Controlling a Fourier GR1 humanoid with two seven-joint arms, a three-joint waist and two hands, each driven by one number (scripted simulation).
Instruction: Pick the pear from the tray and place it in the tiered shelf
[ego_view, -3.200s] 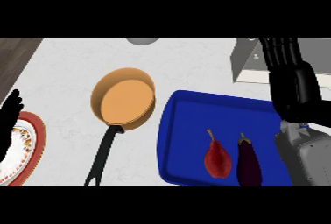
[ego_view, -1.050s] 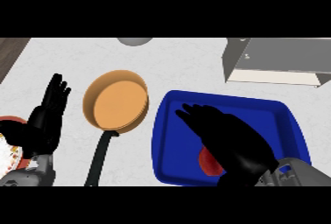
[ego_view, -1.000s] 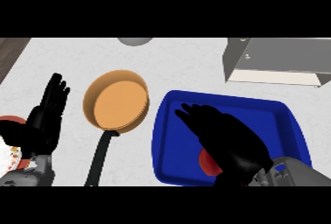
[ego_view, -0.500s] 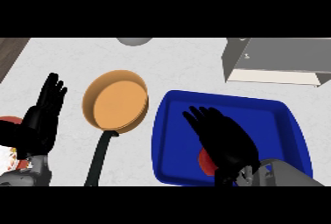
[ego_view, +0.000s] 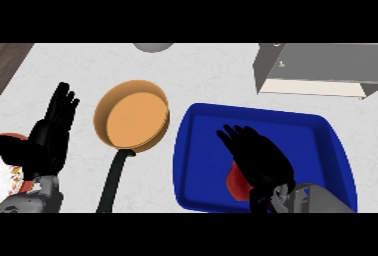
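Note:
A blue tray (ego_view: 199, 150) lies at the right of the counter. My right hand (ego_view: 258, 160) is spread flat over its middle, fingers straight and pointing up-left. A red pear (ego_view: 236, 182) shows only as a small patch at the hand's left edge; the hand covers the rest of it. I cannot tell whether the hand touches the pear. The dark fruit that lay beside the pear is hidden. The grey tiered shelf (ego_view: 317, 70) stands at the back right. My left hand (ego_view: 48, 135) rests open at the left edge, fingers up.
An orange frying pan (ego_view: 133, 120) with a black handle (ego_view: 114, 180) lies left of the tray. A red-rimmed plate (ego_view: 11, 165) shows partly behind the left hand. A grey round object (ego_view: 153, 46) sits at the back edge.
My right hand has slid a little down and toward me over the tray, still spread flat above the pear. The left hand has barely moved.

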